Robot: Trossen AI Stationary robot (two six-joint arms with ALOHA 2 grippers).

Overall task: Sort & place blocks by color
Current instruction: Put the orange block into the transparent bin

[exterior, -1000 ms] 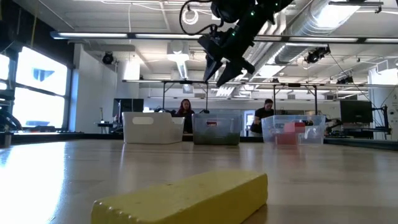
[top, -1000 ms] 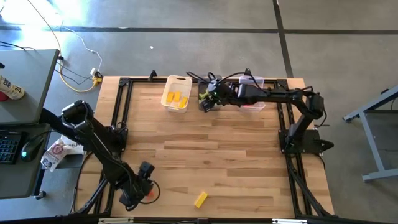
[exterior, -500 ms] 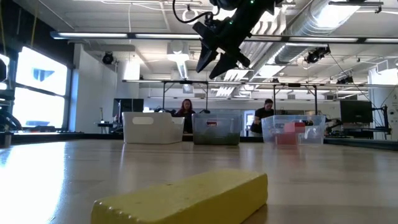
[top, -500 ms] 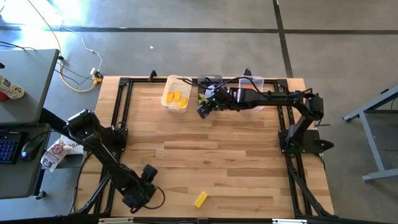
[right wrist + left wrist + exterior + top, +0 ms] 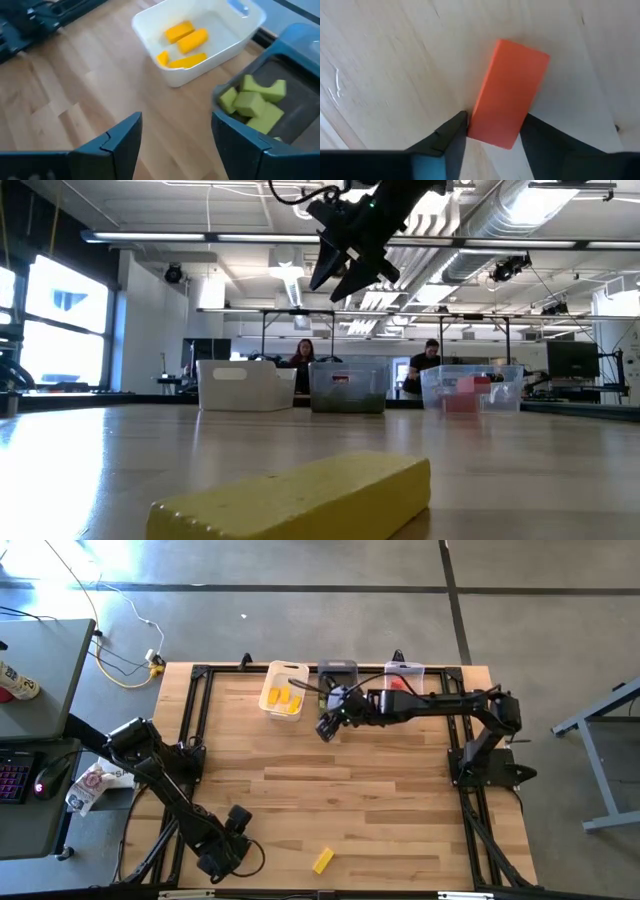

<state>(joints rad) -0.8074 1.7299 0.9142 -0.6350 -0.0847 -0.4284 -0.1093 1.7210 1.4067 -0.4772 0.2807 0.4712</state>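
Left end effector (image 5: 492, 137) sits low at the near left corner of the light wooden desk (image 5: 380, 790), fingers down on the surface w/ a small red-orange rectangular block (image 5: 508, 94) between them. One finger touches the block's side, the other sits just beside it, so it's around the block but can't tell if it's properly clamped.

Right end effector (image 5: 175, 135) hangs up in the air near the far edge, just in front of the bins, released, fingers spread w/ nothing between them. In the low view it's high above the desk (image 5: 345, 255).

Bins along the far edge: white plastic bin (image 5: 150, 25) w/ a few yellow blocks (image 5: 185, 40) inside, grey bin (image 5: 295, 50) next to it w/ light green blocks (image 5: 252, 102), and a clear bin (image 5: 470, 388) further right w/ something red in it.

One yellow rectangular block (image 5: 322, 860) lies alone on the desk near the front edge, well apart from the bins, right of the left end effector.

Two people (image 5: 303, 352) sit in the room behind.
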